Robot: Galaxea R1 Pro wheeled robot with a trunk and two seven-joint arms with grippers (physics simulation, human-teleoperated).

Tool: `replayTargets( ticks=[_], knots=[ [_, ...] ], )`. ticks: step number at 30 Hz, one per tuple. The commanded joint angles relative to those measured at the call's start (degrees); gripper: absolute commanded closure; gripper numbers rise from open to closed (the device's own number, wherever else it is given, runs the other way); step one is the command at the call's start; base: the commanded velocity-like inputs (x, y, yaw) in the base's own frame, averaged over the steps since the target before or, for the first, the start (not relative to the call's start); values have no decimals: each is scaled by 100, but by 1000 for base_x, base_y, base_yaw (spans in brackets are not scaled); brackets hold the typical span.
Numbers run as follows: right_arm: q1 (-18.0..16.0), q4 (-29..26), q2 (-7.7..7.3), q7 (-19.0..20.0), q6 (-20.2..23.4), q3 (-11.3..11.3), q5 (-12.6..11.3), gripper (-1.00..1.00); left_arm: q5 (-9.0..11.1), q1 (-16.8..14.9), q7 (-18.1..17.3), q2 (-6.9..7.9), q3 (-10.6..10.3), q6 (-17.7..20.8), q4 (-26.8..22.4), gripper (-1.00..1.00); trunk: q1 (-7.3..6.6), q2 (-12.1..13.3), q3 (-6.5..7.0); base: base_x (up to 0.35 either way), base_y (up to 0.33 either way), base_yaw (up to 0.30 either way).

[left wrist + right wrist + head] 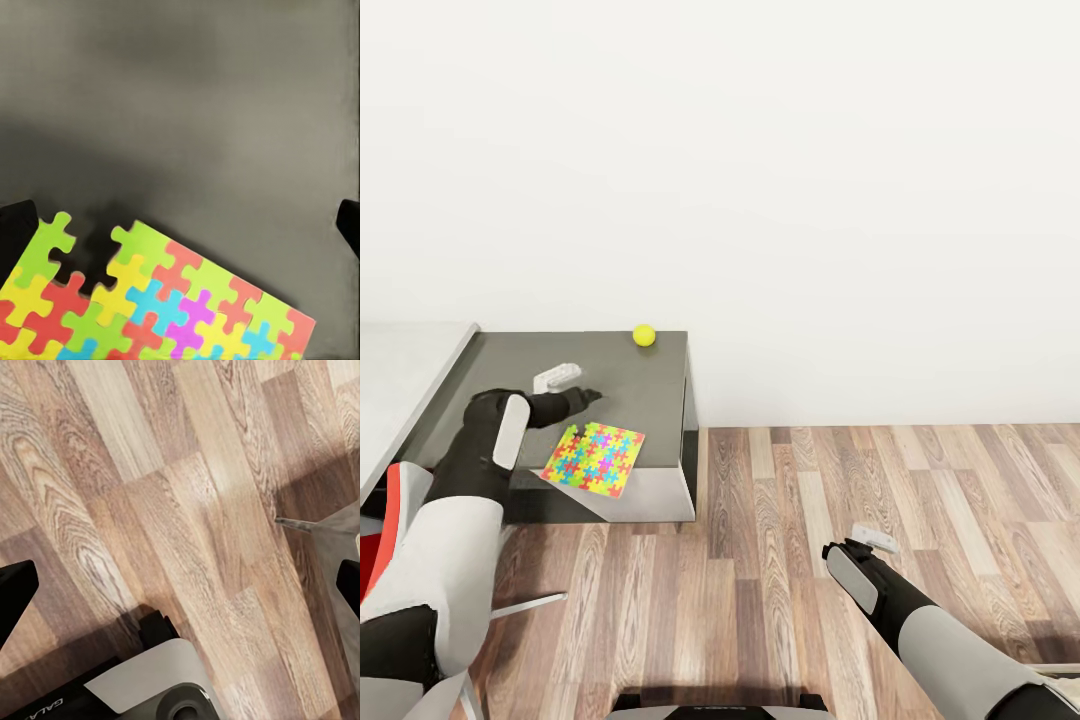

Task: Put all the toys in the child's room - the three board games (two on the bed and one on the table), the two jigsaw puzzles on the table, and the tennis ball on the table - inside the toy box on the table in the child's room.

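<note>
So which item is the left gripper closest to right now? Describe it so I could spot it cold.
Start at the dark grey desk section against the white wall. On its front part, beside the left gripper, lies a flat square jigsaw puzzle covered in interlocking yellow, pink, blue and green pieces. The only other toy there is a small yellow tennis ball near the back edge.

Dark grey table section [650, 385] at left of frame, jigsaw puzzle [593, 458] flat near its front edge, tennis ball [644, 335] at its far edge, wood-plank floor [880, 520] lower right
</note>
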Motion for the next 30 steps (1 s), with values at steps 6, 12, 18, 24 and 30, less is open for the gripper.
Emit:
replayTargets(
  ticks=[6, 12, 18, 24, 30],
  knots=[
    [-5, -13, -8, -34, 41, 44, -22, -100, 14, 280, -516, 3, 374, 611, -877, -100, 4, -10, -8, 0, 0, 0],
    [-5, -13, -7, -32, 25, 44, -22, -100, 13, 417, -897, 9, 523, 912, -1285, -100, 4, -10, -8, 0, 0, 0],
    [-5, -13, 18, -31, -120, 74, -22, -100, 5, 478, -1015, 28, 510, 962, -1381, -100, 4, -10, -8, 0, 0, 0],
    [-5, -13, 121, -31, -172, 112, -15, -100, -2, 497, -1034, 38, 496, 962, -1392, -100, 4, -10, -8, 0, 0, 0],
    [-5, -13, 152, -31, -193, 120, -15, -100, -5, 510, -1037, 39, 492, 962, -1400, -100, 4, -10, -8, 0, 0, 0]
  ],
)
